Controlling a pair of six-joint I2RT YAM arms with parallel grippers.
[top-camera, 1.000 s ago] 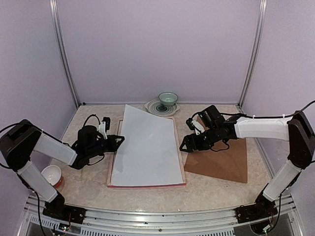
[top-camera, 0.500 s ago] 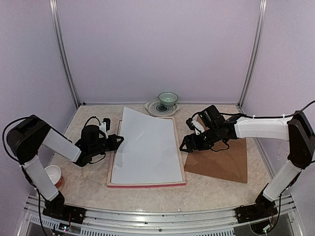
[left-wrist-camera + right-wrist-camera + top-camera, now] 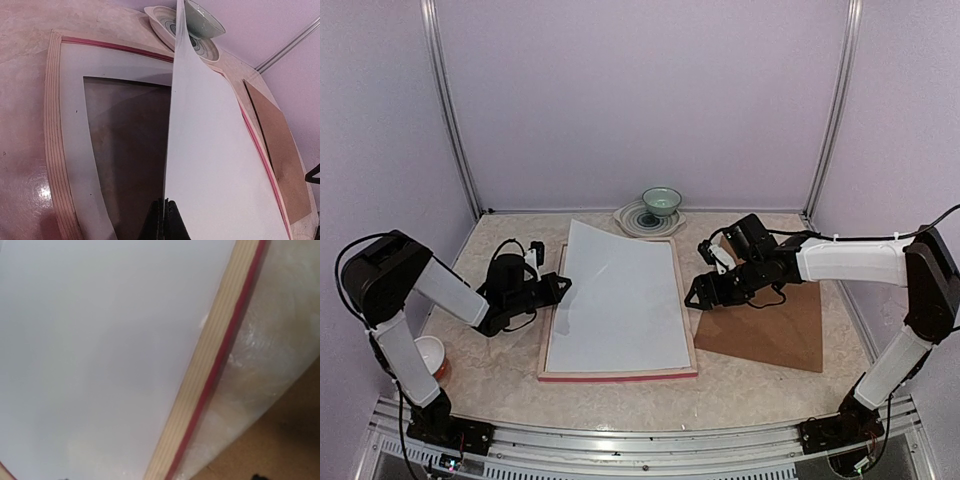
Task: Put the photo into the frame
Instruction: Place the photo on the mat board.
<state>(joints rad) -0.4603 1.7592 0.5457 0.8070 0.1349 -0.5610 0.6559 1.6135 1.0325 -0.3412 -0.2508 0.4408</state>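
I'm pinching the photo [image 3: 615, 300] at nine o'clock with my left gripper [image 3: 563, 285], right gripper [image 3: 696, 293] gaping; next, I reckon, lowering it flat into the frame [image 3: 620, 376].

Lilac walls [image 3: 640, 100] and 2 metal posts [image 3: 450, 110] enclose a beige marbled tabletop [image 3: 760, 385].

The frame [image 3: 618, 376] lies flat at mid-desk with its pale wood back up, the pink-red face showing only as a thin line along its edges. The photo [image 3: 620, 300] sits over it, plain white back uppermost and tilted. Its right edge is down by the frame's right rail, and its left edge is lifted, pinched in the left hand [image 3: 563, 284].
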